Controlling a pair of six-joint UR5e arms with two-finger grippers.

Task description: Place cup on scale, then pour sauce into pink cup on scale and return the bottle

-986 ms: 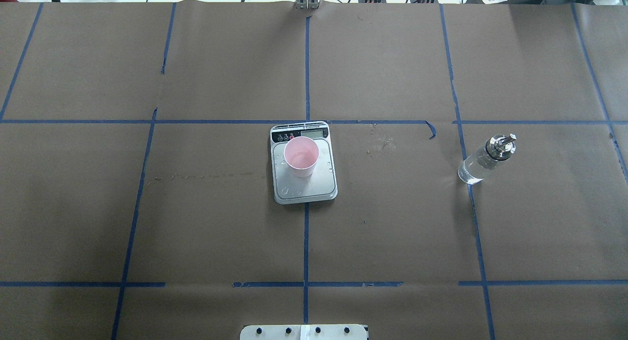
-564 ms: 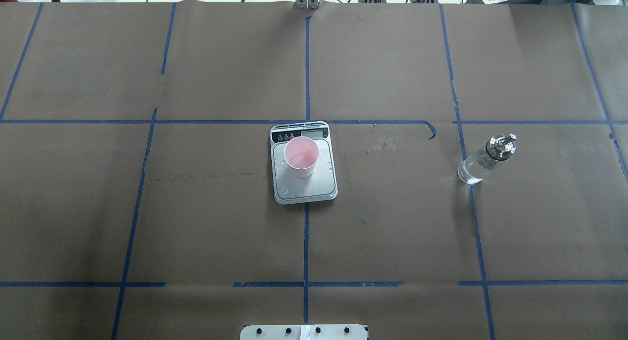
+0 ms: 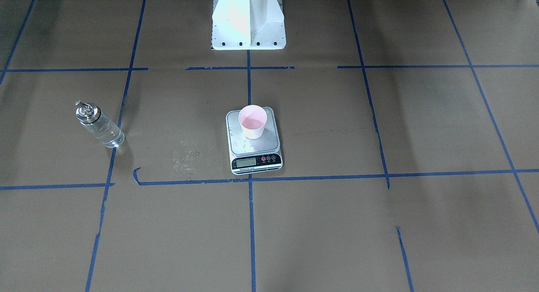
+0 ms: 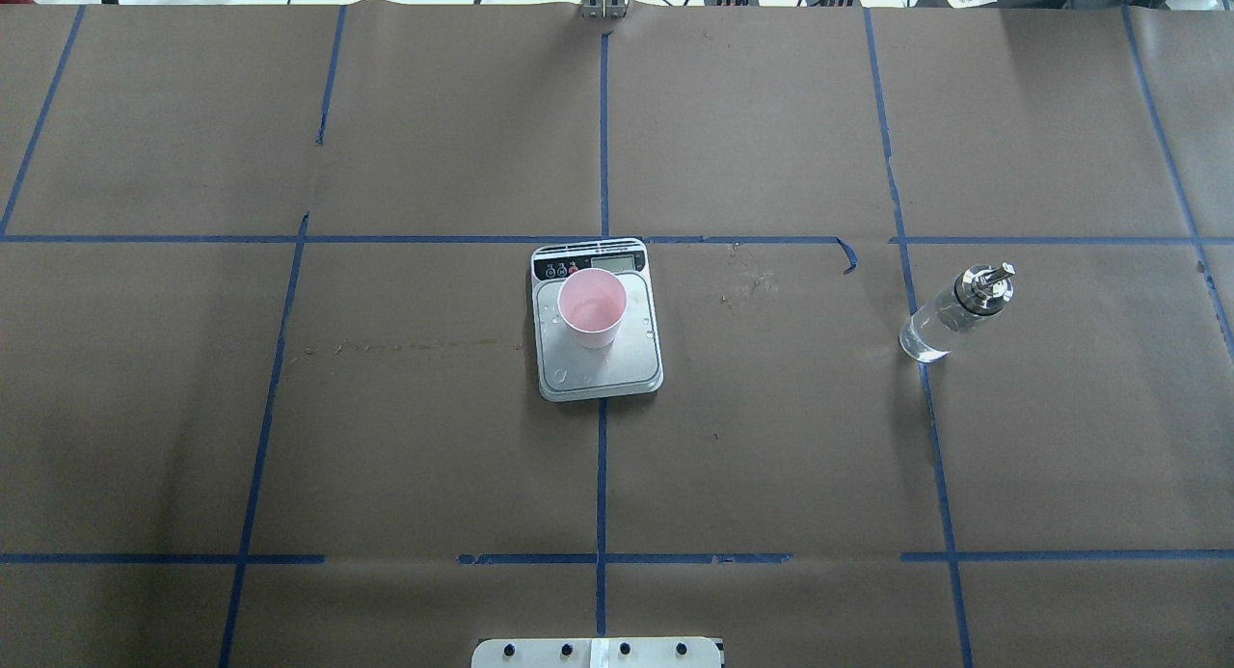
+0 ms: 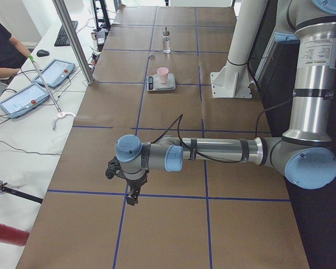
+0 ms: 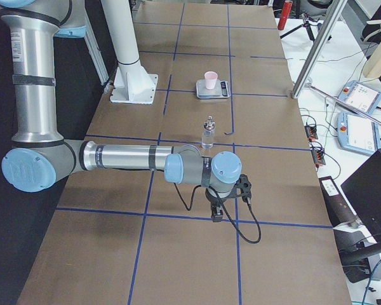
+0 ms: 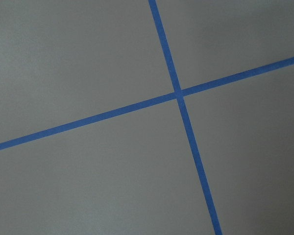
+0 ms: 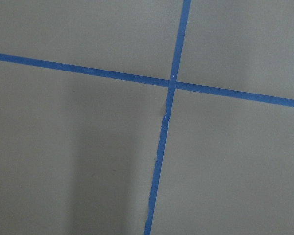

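Left gripper (image 5: 132, 199) first: it hangs fingers-down over a crossing of blue tape (image 7: 179, 94) with nothing near it. It seems to carry nothing, but from the side view alone I cannot tell whether it is parted or closed.

Well beyond it, out toward mid-table, sits the scale (image 4: 627, 364). The cup (image 4: 592, 307) stands upright on the platform, close to the display end, with droplets (image 4: 571, 370) on the bare metal. That cup looks light and thin-walled, easy to crush or tip. A gentle pinch across the wall below the rim would suit it.

On we go: the bottle (image 4: 940, 323) stands upright on the paper, well apart from the scale. It is the thing nearest the right gripper (image 6: 216, 215), a little ahead of it toward the middle. Clear sauce (image 4: 923, 341) shows through the wall, so expect some heft. The wall is smooth and round, and likely slippery. I'd grip it across the body under the silver cap (image 4: 981, 287), never by the spout.

Cup placed, bottle parked: I'd call the job done or nearly so.

The right gripper hangs over bare tape too, touching nothing. Parted or closed, I cannot tell.
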